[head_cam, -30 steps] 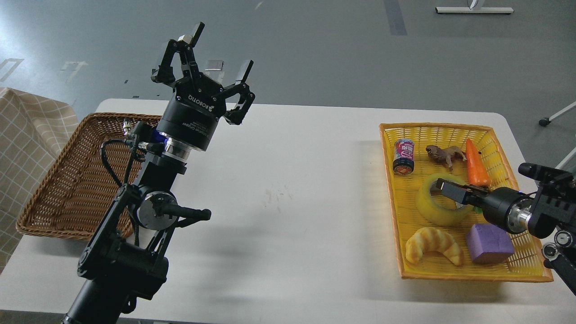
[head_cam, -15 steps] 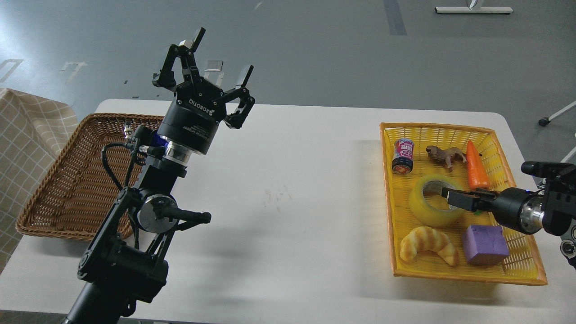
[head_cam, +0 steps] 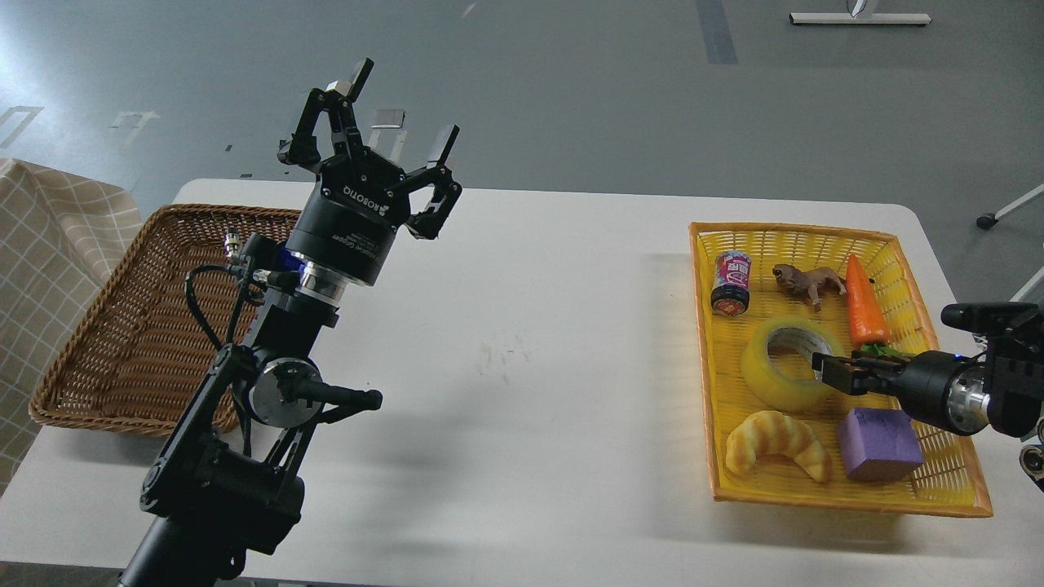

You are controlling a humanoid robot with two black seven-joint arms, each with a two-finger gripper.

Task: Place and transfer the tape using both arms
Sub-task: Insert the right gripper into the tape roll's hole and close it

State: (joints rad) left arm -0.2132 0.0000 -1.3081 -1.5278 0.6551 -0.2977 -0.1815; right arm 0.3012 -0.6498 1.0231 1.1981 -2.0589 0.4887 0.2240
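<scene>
The tape [head_cam: 763, 373], a wide translucent yellow roll with a grey-white core, lies flat in the middle of the yellow basket [head_cam: 783, 231] at the right. My right gripper [head_cam: 825, 368] comes in low from the right, and its dark tips sit at the roll's right rim. Its fingers cannot be told apart there. My left gripper [head_cam: 401, 110] is held high above the table's back left, fingers spread wide open and empty, pointing up and away.
The yellow basket also holds a small can [head_cam: 732, 283], a brown toy animal [head_cam: 807, 283], a carrot [head_cam: 864, 302], a croissant toy [head_cam: 775, 444] and a purple block [head_cam: 881, 444]. A brown wicker basket [head_cam: 122, 326] stands at the table's left.
My right gripper has drawn back to the right, from inside the roll's core to its right rim. The tape has settled flat, slightly further left. The left arm barely moved.
</scene>
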